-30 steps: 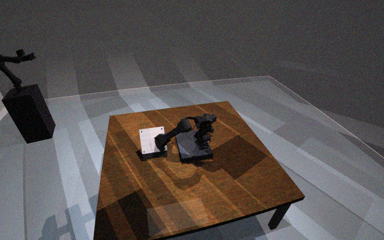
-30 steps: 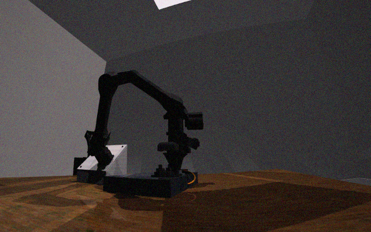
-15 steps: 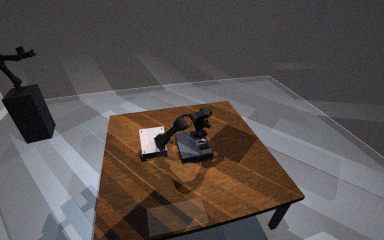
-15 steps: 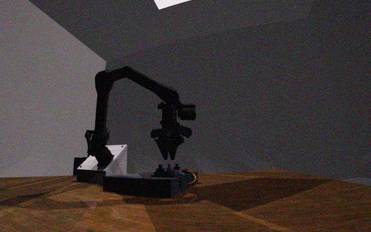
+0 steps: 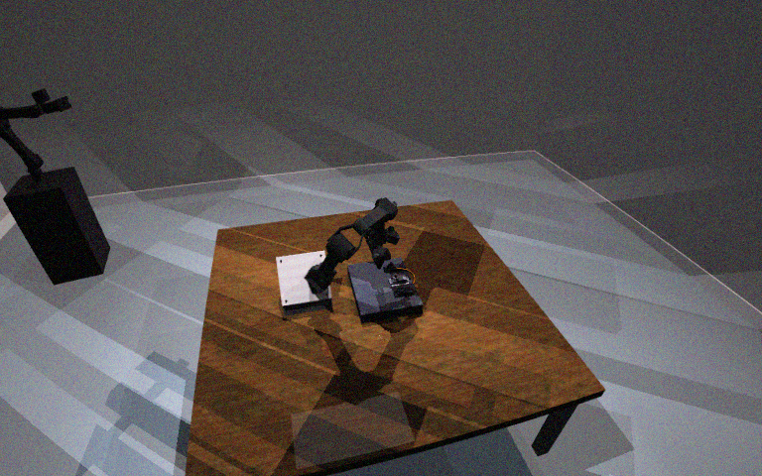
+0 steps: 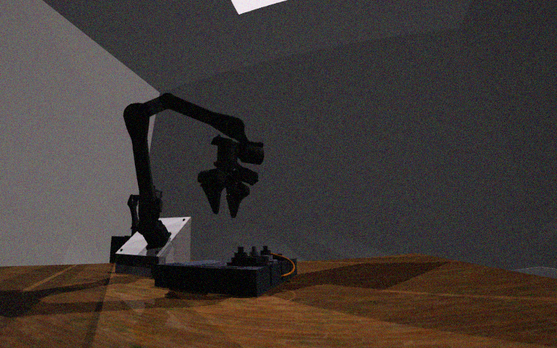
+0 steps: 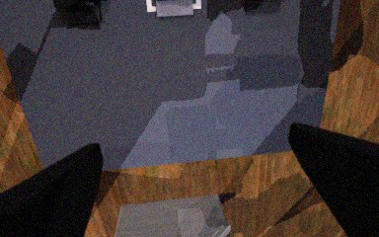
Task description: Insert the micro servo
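Exterior view shows a thin black arm [image 6: 139, 156] bent over like a hook, with the jaws [image 6: 224, 212] hanging high in the air. Its two fingers [image 6: 213, 196] are dark, pointy wedges. They stand wide apart and hold nothing and touch nothing.

Well below the jaws lies the deck [image 6: 213, 278], a flat, dark blue-grey block with square edges. It rests on the counter [image 6: 369, 303], which is brown wood with stripy grain. A row of small dark servos [image 6: 252, 255] with little round knobs on top sits in the deck, and the micro servo is one of them; I cannot tell which. An orange cable [image 6: 290, 264] curves out at the deck's end like a thin loop.

Behind the jaws, the arm stands on a smooth white base plate [image 6: 180, 223].

Seen from the wrist, the deck looks matte and grainy between the two black fingers.
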`<control>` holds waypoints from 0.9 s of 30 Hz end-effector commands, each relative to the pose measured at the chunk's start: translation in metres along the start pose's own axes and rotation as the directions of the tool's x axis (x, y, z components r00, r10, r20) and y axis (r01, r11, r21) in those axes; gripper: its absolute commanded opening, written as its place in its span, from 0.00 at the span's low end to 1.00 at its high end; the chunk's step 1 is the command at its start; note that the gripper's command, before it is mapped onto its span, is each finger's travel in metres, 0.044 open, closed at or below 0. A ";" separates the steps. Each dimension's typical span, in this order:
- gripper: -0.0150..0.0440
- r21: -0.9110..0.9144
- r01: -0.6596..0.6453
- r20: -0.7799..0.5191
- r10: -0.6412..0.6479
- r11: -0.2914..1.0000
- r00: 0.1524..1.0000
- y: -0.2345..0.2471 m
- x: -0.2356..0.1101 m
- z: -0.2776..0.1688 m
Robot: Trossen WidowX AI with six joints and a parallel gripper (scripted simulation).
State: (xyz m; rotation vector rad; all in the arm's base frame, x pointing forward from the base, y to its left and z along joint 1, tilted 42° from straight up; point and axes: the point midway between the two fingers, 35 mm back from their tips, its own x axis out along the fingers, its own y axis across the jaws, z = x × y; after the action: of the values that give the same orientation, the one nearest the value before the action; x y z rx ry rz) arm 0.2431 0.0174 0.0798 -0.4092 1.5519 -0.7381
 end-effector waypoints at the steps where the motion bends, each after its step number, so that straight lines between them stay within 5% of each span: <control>1: 1.00 0.001 -0.010 0.015 0.010 1.000 1.000 0.002 -0.029 0.001; 27: 1.00 0.000 -0.010 0.016 0.010 1.000 1.000 0.001 -0.036 0.001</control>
State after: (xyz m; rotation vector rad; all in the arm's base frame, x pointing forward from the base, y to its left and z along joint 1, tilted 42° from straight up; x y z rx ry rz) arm 0.2493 0.0412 0.1060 -0.4111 1.5339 -0.7235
